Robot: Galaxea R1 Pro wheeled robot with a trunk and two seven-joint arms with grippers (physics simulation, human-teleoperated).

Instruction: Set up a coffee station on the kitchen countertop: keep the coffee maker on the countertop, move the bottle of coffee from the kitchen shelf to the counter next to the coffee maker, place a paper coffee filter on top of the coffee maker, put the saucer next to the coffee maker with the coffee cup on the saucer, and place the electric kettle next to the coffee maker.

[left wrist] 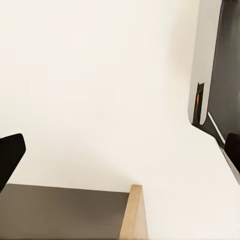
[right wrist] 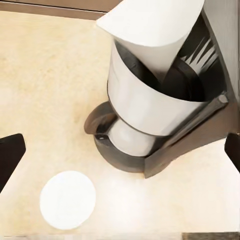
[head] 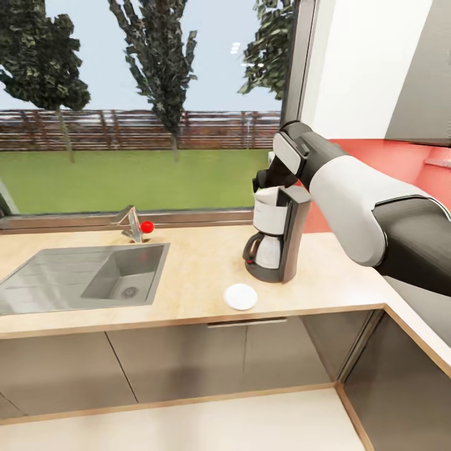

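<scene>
The coffee maker (head: 275, 241) (right wrist: 150, 107) stands on the kitchen countertop (head: 194, 263), black with a white housing and carafe. A white paper coffee filter (right wrist: 150, 30) (head: 265, 195) sits tilted in its open top. My right gripper (head: 264, 178) (right wrist: 120, 152) hovers just above the machine, open, its fingertips (right wrist: 10, 155) wide apart and holding nothing. The white saucer (head: 240, 296) (right wrist: 67, 199) lies bare on the counter in front of the machine. My left gripper (left wrist: 120, 155) is open over pale floor. The bottle of coffee, coffee cup and electric kettle are out of view.
A steel sink (head: 75, 275) with a faucet (head: 131, 222) and a red knob (head: 147, 227) fills the counter's left part. A large window runs behind. At the right the counter turns a corner under a red wall (head: 401, 160). Grey cabinet fronts (head: 188, 360) lie below.
</scene>
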